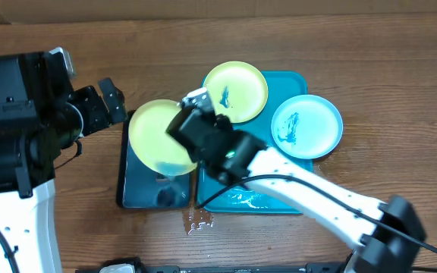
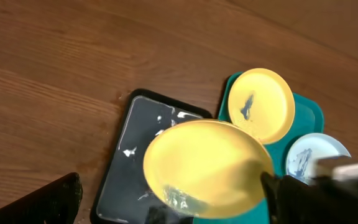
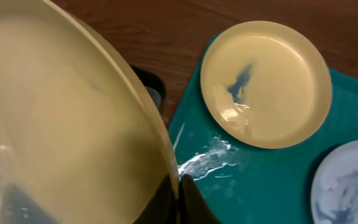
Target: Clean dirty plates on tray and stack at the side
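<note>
My right gripper (image 1: 190,136) (image 3: 178,182) is shut on the rim of a yellow-green plate (image 1: 152,130) (image 2: 204,158) (image 3: 61,118). It holds the plate tilted above the black tray (image 1: 139,196) (image 2: 126,168), with clear liquid pooled at the plate's lower edge. A second yellow-green plate (image 1: 236,91) (image 2: 261,104) (image 3: 266,84) with a dark teal smear rests on the teal tray (image 1: 293,82) (image 2: 309,112) (image 3: 260,180). A light blue smeared plate (image 1: 306,126) (image 2: 309,155) (image 3: 350,186) lies on the tray's right rim. My left gripper (image 1: 114,102) is open and empty, left of the held plate.
Wet streaks lie on the teal tray's floor (image 1: 245,199) and inside the black tray. A small puddle (image 1: 199,221) sits on the wooden table in front of the two trays. My right arm crosses the teal tray's front part.
</note>
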### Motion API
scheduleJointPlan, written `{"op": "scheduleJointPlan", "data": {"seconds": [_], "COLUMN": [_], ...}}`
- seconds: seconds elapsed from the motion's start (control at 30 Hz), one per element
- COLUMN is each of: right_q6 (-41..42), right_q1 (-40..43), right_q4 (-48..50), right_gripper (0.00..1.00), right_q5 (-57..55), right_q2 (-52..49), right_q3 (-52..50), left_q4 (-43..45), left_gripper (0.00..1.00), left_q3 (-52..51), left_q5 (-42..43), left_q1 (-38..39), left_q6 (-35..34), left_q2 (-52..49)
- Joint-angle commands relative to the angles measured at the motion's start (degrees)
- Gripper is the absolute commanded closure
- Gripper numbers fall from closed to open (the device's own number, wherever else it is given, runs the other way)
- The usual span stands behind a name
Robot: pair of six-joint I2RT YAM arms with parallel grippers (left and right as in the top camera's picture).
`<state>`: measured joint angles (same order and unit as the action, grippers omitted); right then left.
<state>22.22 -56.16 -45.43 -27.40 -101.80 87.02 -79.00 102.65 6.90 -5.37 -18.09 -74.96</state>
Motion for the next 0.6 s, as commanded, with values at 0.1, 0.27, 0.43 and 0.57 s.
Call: {"op": "scheduleJointPlan", "data": {"seconds": [0.1,0.27,0.43,0.57], "right_q6": [0.0,0.0,-0.1,-0.2], "right_q1": [-7.2,-12.7,-13.6,-13.6], "right_q4": [0.3,0.3,0.3,0.3], "right_gripper": [0.96,0.96,0.96,0.96], "right_q5": [-24.4,-34.9,-37.2,-37.5], "right_q2": [0.4,0.4,0.4,0.4], "right_q3": [1.1,1.1,1.1,1.1], "left_q4": [-1.4,-1.8,-1.8,-1.8], "left_gripper": [0.00,0.00,0.00,0.00], "left_q3": [1.0,1.0,1.0,1.0], "left_q5": [0.2,0.2,0.2,0.2], "left_q1": [-0.3,-0.3,-0.3,-0.3], "left_q6": [-0.8,-0.8,-0.8,-0.8], "left_q2": [-0.6,-2.3,-3.5,-3.8]}}
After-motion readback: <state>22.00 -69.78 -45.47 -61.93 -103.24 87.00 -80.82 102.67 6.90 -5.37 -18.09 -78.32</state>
